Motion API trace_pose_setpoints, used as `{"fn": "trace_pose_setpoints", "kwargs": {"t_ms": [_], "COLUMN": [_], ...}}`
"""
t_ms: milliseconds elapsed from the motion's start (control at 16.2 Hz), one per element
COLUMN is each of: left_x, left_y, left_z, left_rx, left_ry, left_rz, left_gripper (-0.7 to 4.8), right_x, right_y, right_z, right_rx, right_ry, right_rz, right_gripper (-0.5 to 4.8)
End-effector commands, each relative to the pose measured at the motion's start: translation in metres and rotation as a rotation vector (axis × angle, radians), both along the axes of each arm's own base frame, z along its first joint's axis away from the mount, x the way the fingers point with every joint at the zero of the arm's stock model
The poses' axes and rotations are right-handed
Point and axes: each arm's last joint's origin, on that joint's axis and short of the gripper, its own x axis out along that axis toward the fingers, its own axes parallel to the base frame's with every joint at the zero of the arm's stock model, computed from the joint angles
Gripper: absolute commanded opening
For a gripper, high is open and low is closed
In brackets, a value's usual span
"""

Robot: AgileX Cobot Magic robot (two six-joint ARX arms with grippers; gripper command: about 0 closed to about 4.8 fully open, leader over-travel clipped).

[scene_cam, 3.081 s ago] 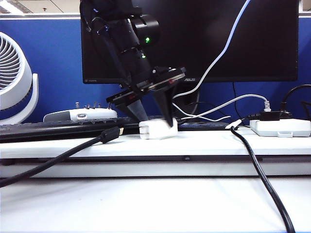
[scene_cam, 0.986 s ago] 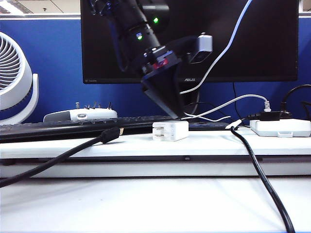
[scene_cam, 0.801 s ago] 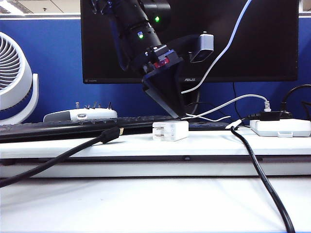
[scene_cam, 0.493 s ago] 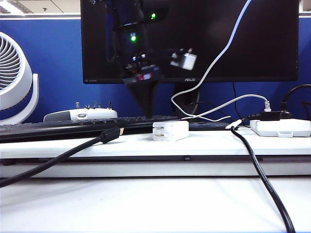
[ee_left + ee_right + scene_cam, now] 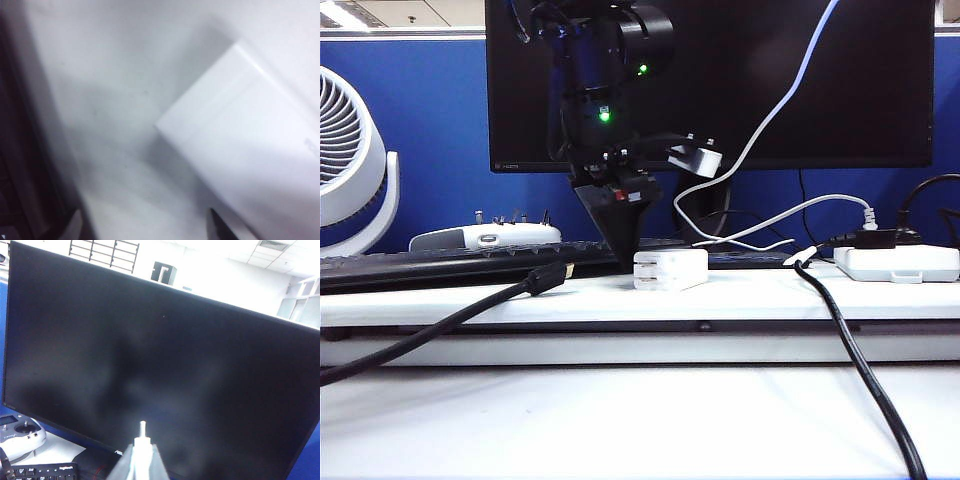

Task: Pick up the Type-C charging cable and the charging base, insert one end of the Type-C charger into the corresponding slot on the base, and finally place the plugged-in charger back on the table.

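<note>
Two grippers. Left gripper (image 5: 625,262) points down at the table (image 5: 620,300), tips on the ledge just beside the base (image 5: 670,270), jaws apart, nothing between them; its wrist view shows the base (image 5: 255,145) lying close by the fingertips (image 5: 220,230). Right gripper (image 5: 142,447) is up facing the monitor (image 5: 160,370), jaws together, clamped on the cable (image 5: 142,427) plug, which sticks out past the tips.

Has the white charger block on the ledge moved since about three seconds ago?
Yes. The charger block has shifted to the right along the ledge, nearer the power strip; the left tool now stands beside it.
</note>
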Motion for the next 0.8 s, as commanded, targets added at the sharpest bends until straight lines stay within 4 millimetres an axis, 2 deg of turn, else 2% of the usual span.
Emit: {"fn": "trace_pose_setpoints", "kwargs": {"t_ms": [62, 246, 555, 678, 801], "left_x": [-0.005, -0.011, -0.02, -0.02, -0.021], "left_y": [-0.007, -0.014, -0.008, -0.008, -0.009], "left_z": [0.003, 0.005, 0.022, 0.022, 0.022], "left_rx": [-0.146, -0.214, -0.139, -0.122, -0.131], "left_ry": [0.102, 0.148, 0.071, 0.054, 0.051], "left_rz": [-0.074, -0.128, -0.345, -0.429, -0.495], "left_gripper": [3.31, 3.31, 3.31, 3.33, 3.58], "right_x": [-0.002, -0.002, -0.005, -0.006, -0.006], "right_y": [-0.001, -0.001, -0.004, -0.004, -0.004], "right_z": [0.003, 0.003, 0.004, 0.004, 0.004], "right_rx": [0.015, 0.016, 0.022, 0.023, 0.024], "right_ry": [-0.015, -0.016, -0.025, -0.026, -0.026], "right_rz": [0.005, 0.004, 0.005, 0.005, 0.005], "right_gripper": [0.0, 0.0, 0.0, 0.0, 0.0]}}
